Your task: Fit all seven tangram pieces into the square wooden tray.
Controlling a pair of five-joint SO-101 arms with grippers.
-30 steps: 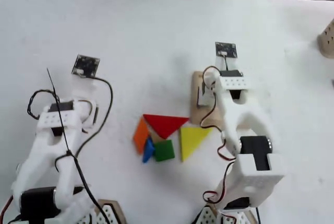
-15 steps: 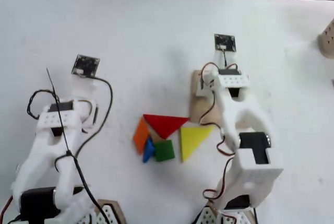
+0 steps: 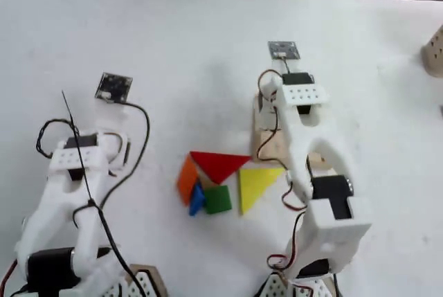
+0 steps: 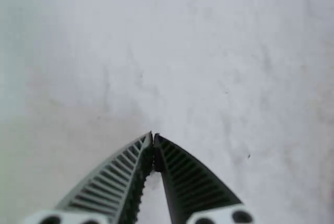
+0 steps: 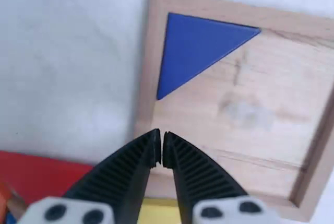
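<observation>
On the surface (image 3: 173, 34), the tray (image 3: 266, 146) lies under the right arm, with 1 triangle (image 5: 195, 46) in a corner of it. A cluster of 5 pieces (image 3: 220, 167) lies just left of the tray. The right gripper (image 5: 160, 140) hangs over the tray's rim.

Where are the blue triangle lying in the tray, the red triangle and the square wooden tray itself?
Blue triangle (image 5: 195, 46): right wrist view, middle of its face.
Red triangle (image 3: 220, 165): high view, middle of its face.
Square wooden tray (image 5: 150, 67): right wrist view, raised rim beside the blue piece.
</observation>
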